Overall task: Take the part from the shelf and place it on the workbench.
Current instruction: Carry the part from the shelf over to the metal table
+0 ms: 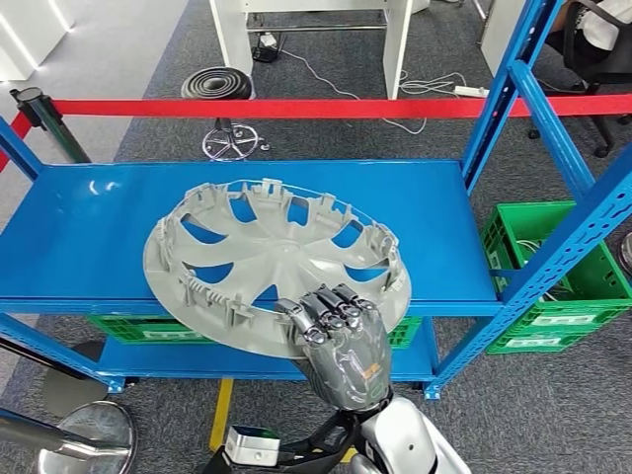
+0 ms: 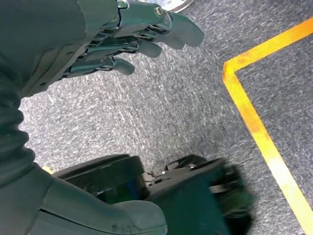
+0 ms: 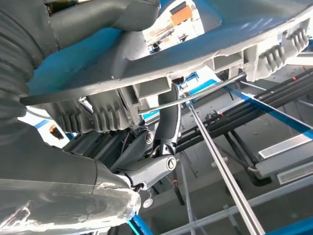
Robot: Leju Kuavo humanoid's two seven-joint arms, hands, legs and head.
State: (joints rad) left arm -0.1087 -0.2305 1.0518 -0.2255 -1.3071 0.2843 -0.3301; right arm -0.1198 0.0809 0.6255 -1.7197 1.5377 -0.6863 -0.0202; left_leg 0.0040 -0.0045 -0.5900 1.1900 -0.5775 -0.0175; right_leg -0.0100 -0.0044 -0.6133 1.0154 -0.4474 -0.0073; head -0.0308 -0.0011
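Right hand [image 1: 345,341] is clamping the near rim of the wheel cover [image 1: 276,262] — cover is overhanging the shelf [image 1: 89,237] edge toward the robot; left hand [image 2: 122,34] is hanging slack, fingers apart, holding nothing.

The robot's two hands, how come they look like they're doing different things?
The right hand grips the near rim of the grey wheel cover on the blue shelf; the left hand holds nothing.
The right hand's fingers curl over the rim; the left hand's fingers are stretched out.
The right hand is raised at the shelf; the left hand hangs above the grey carpet.
Both are dark and many-fingered.
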